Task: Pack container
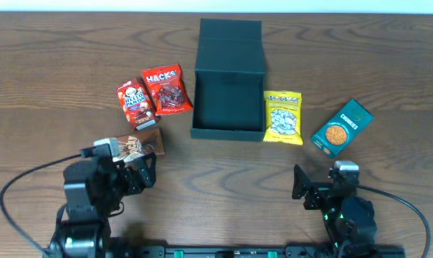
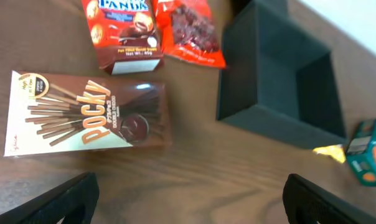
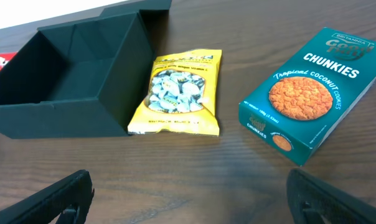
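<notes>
My left gripper (image 2: 191, 208) has its fingers spread wide with nothing between them. The right gripper (image 3: 191, 202) is the same, wide apart and empty. Both are raised over the near edge of the counter (image 1: 59, 57).

Just beyond the left gripper lies the Pocky box (image 2: 88, 118), flat, with its long axis running left to right across my approach. I judge it the easiest first pick for that arm. Farther off are the Hello Panda box (image 1: 135, 102) and the red Hacks bag (image 1: 166, 89).

The container (image 1: 227, 133) sits at the middle of the counter. It is far and to the right of the left gripper, and far and to the left of the right one. Neither arm is clearly nearer. It is a dark teal-green box, matte and unmarked. Its lid (image 1: 231, 30) is thrown back on the far side, and I see nothing inside.

A yellow candy bag (image 3: 178, 93) lies against its right wall. The Chunkies cookie box (image 3: 306, 93) is farther right, apart from the bag.
</notes>
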Available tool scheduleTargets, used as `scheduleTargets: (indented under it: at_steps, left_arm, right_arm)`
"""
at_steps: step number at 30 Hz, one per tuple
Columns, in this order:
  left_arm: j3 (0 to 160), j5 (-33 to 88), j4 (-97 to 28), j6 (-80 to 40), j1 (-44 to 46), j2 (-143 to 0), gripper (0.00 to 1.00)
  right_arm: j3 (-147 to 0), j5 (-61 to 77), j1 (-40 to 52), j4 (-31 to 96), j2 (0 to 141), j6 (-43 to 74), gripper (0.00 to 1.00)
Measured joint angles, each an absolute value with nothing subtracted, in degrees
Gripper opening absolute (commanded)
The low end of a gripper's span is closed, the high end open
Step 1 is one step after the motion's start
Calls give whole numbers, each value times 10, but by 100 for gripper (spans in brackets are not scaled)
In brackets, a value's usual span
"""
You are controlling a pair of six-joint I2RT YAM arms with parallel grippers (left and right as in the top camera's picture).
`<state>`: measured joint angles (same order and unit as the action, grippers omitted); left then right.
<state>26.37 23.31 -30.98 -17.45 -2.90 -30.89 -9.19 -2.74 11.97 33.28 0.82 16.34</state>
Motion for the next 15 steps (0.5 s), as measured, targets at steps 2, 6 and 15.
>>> scheduleTargets:
  at_steps: [2,6,15]
  left_arm:
    - [264,240,-292,-163,-29,-343,96]
    - [264,256,-270,-153,-29,-394,96]
    - [284,266,-208,-130,-29,-415,96]
  right_arm:
    - [-92,-30,120,320,8,163,99]
    - [-89,7,120,267,8,263,99]
    - [-86,63,112,156,7,610,99]
